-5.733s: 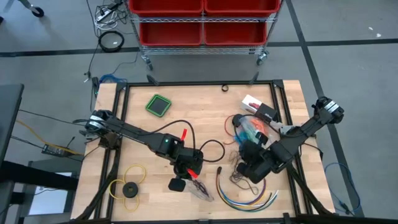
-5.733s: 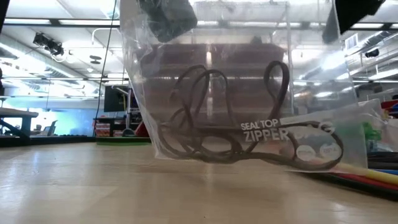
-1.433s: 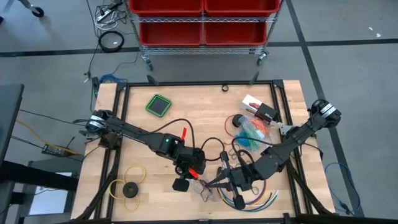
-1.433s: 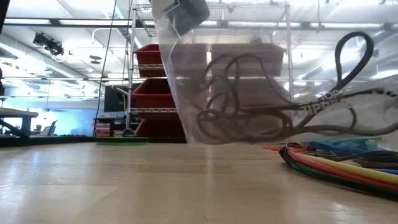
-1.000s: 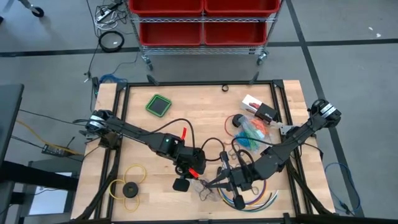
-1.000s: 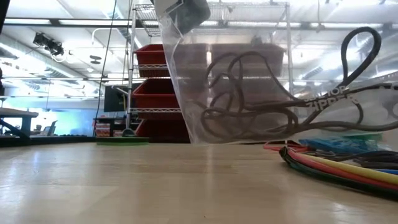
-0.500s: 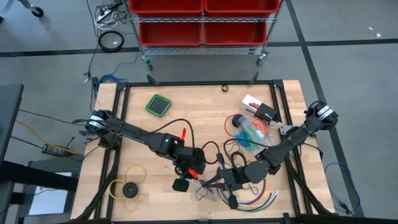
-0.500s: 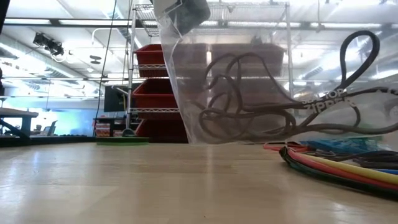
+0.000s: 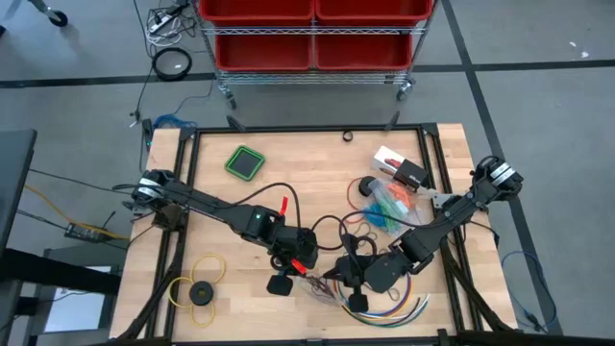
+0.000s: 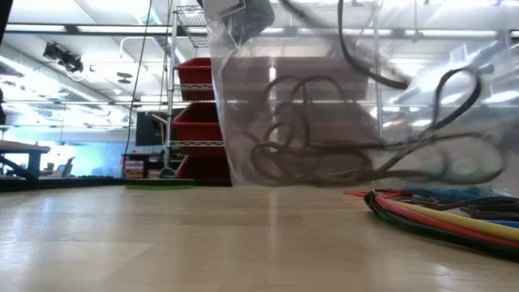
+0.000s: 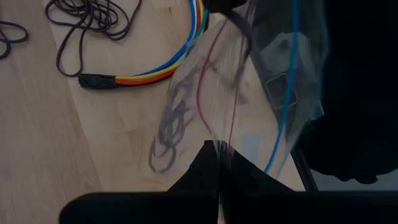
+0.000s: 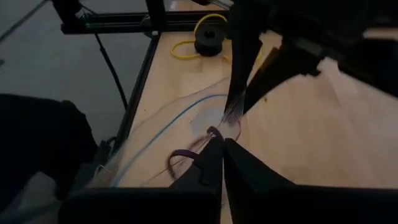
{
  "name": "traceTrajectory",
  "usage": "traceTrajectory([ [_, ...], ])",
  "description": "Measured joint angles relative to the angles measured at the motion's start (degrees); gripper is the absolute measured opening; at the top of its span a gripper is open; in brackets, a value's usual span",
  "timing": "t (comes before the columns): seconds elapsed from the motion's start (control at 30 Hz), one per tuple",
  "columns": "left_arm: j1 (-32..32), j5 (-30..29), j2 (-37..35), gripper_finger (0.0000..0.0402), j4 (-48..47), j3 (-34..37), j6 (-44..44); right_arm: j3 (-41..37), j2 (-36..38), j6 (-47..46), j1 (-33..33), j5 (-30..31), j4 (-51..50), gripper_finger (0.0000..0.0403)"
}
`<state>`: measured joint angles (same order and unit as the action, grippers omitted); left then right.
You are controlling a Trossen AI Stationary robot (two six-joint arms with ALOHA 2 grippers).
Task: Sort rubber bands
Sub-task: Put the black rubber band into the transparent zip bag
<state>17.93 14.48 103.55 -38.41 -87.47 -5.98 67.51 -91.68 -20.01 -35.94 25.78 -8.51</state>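
One clear bag (image 10: 324, 113) of dark bands (image 10: 308, 130) hangs between my two pincers: left pincer (image 9: 300, 270) clamped on its edge, right pincer (image 9: 338, 278) pinched shut on a dark band at the bag's mouth.

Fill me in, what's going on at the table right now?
Both arms are working on a clear zip bag near the table's front edge. The left gripper is shut on one edge of it, holding it up. The right gripper is shut on a rubber band at the bag's opening. Dark purple rubber bands sit inside. Multicoloured cables lie beside it.
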Motion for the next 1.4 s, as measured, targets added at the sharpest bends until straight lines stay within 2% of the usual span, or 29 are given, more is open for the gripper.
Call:
traceTrajectory([
  [0.1,0.00,0.00,0.00,0.0001,0.00,0.01,0.00,0.00,0.00,-3.23,-0.23,-0.23,-1.36,0.0022],
  [0.33,0.01,0.09,0.00,0.0001,-0.13,-0.01,-0.02,0.02,0.18,-10.06,-1.48,-0.32,-8.17,0.0100],
  [0.43,0.07,0.11,0.00,0.0001,-0.15,0.01,-0.02,0.02,1.16,-12.69,-2.77,-0.25,-12.31,0.0114],
  [0.67,0.07,0.11,0.00,0.0001,-0.20,-0.01,-0.04,-0.14,1.89,-22.74,-7.39,4.22,-26.65,0.0102],
  [0.8,0.07,0.07,0.00,0.0001,-0.13,-0.01,-0.20,-3.56,1.69,-31.18,-9.10,3.02,-30.26,0.0097],
  [1.07,0.07,-0.02,0.00,0.0001,-0.11,-0.01,-0.24,-13.79,1.68,-45.33,-12.88,-2.95,-27.49,0.0095],
  [1.4,0.07,-0.05,0.00,0.0001,-0.07,0.00,-0.22,-24.15,1.12,-56.25,-18.16,-9.55,-17.22,0.0094],
])
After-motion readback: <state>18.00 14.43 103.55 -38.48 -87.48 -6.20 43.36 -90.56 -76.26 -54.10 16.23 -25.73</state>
